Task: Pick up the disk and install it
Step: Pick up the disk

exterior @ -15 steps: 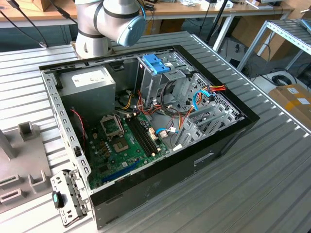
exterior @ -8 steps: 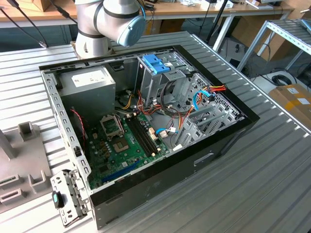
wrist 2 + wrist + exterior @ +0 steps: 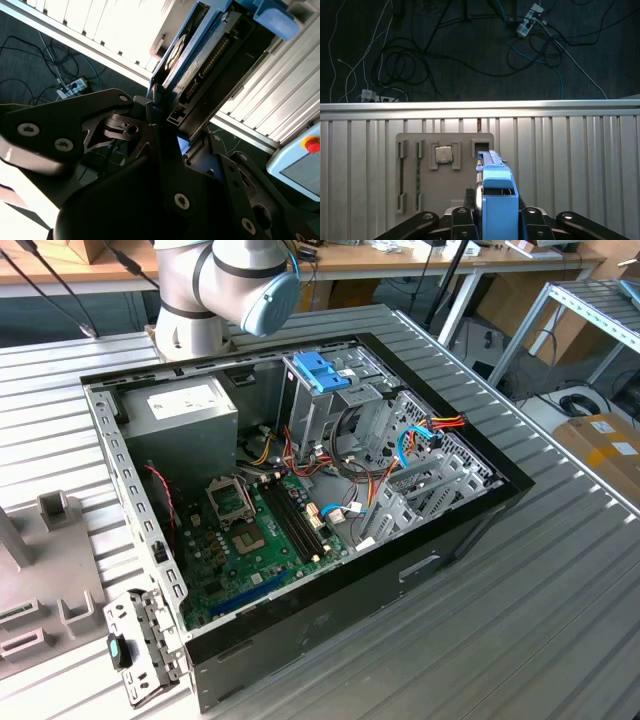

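Slatted table [image 3: 580,165] beyond hand [image 3: 496,219]; hand clamped on disk [image 3: 199,62], edge-up. Likely heavy, stiff, shock-fragile; blue rails [image 3: 497,197] safest hold.

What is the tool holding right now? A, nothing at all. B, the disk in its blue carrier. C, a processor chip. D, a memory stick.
B: in both wrist views the disk, framed by its blue carrier, sits clamped in the tool, while the processor chip lies apart in the grey fixture.
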You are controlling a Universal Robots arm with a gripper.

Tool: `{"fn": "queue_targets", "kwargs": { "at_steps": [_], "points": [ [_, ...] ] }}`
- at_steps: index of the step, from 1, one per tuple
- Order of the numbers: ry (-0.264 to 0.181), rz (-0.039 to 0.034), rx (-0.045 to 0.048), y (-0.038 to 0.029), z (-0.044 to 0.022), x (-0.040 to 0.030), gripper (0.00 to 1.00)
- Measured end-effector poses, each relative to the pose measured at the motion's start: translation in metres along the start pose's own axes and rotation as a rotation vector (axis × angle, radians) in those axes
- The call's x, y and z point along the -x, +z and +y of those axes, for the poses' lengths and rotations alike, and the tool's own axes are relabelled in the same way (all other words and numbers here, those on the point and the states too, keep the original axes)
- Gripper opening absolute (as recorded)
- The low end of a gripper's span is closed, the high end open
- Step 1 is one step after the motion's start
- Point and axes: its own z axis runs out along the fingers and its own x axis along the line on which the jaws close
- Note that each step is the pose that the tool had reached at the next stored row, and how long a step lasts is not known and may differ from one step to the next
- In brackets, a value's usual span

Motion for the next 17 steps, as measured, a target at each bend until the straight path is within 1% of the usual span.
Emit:
{"fn": "queue_targets", "kwargs": {
  "at_steps": [17],
  "points": [
    [0.000,-0.0010,0.0000,-0.0130,0.0006,0.0004,0.37]
  ]
}}
